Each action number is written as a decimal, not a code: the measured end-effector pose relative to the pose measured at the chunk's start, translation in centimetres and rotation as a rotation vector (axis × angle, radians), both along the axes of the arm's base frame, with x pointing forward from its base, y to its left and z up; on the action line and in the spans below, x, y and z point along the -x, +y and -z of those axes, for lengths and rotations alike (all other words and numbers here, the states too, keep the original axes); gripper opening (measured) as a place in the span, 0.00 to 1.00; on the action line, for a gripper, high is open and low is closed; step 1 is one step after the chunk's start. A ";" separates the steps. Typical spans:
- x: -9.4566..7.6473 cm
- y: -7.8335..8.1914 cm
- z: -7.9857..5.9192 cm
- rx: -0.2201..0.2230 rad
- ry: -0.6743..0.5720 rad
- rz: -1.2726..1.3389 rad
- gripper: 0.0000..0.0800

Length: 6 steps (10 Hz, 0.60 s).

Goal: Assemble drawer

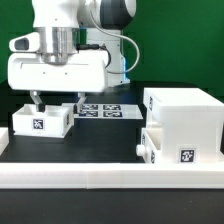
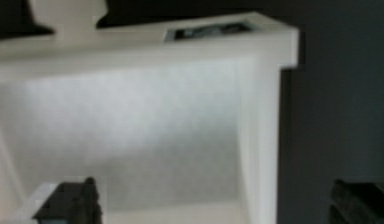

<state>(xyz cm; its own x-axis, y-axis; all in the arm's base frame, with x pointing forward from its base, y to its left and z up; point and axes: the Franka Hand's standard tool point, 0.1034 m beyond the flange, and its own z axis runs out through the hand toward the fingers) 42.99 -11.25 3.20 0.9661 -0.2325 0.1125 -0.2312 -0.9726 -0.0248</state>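
1. One large cube-like casing (image 1: 185, 112), upright at the exterior view's right on the black table (image 1: 100, 140), apparently waiting to be filled. Step in hand, by the look of it: pick-up of the loose tray, well apart from the casing, for slotting in.
2. Loose tray (image 1: 42, 122), shallow and white, at the exterior view's left, directly beneath the arm. Open top facing up, tagged side wall toward the camera, long axis running across the exterior view from left to right. In the wrist view, pale floor and one side wall filling most of the frame.
3. Second tray (image 1: 153, 148), seemingly lodged low in the casing and jutting toward the exterior view's left. Depth of seating impossible to tell.
4. Gripper (image 1: 55, 102), poised over the loose tray, jaws spread wide and clamped on nothing. Dark fingertips (image 2: 68, 200) low at either side of the wrist view, one apparently over the tray floor, the other outside the side wall; contact impossible to tell. Next move, as a judgement: a short descent, closure on a wall, a lift, then a carry over the marker board (image 1: 100, 108) toward the casing, tray kept level and lined up with a free slot.
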 end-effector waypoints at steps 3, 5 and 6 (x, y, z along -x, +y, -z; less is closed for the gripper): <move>0.8 0.4 2.1 0.013 0.002 -0.009 0.81; 1.1 0.9 2.6 0.011 0.010 -0.017 0.81; 1.1 1.1 2.7 0.010 0.011 -0.021 0.66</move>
